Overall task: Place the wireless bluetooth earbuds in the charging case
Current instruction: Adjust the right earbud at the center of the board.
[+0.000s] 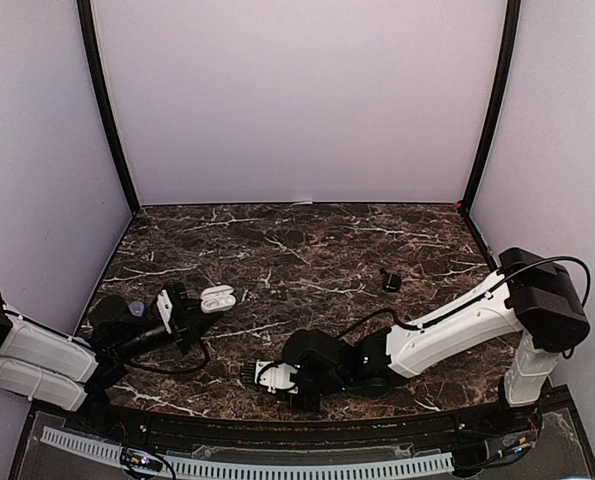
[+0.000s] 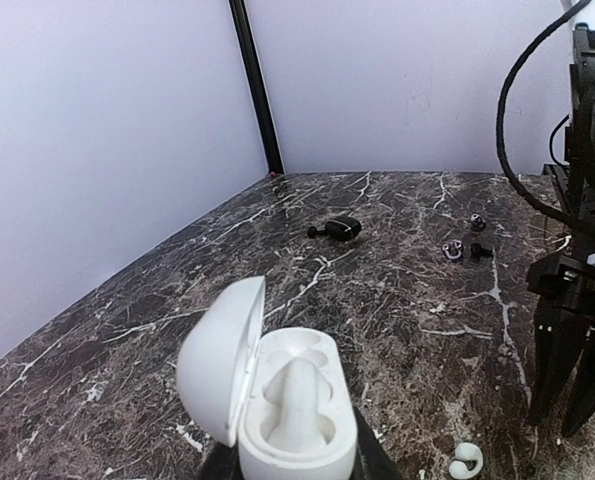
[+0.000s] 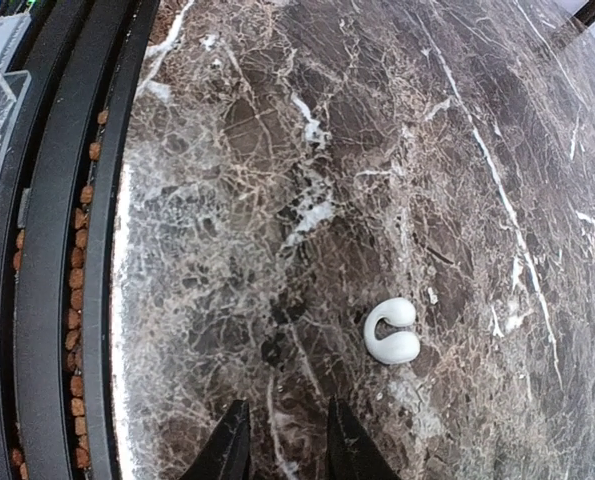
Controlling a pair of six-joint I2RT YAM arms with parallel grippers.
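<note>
Top external view is showing the marble table (image 1: 307, 240) taking up most of the booth. The right arm (image 1: 457, 325) is reaching low across its near edge from the right side, and the left arm (image 1: 37, 355) is lying along the near left corner. The left claw (image 1: 199, 306) is clamping the white case (image 2: 287, 400), which is sitting upright with its lid swung open to the left. The right claw (image 3: 289, 450) is hovering just over the marble with its fingers apart and nothing between them. A dark piece (image 2: 339, 227) is lying well beyond, toward the far side. Two purple buds (image 2: 454, 250) are resting near it. The white bud (image 3: 392, 331) is lying on the table just ahead of the right claw's tips, not touching them.
</note>
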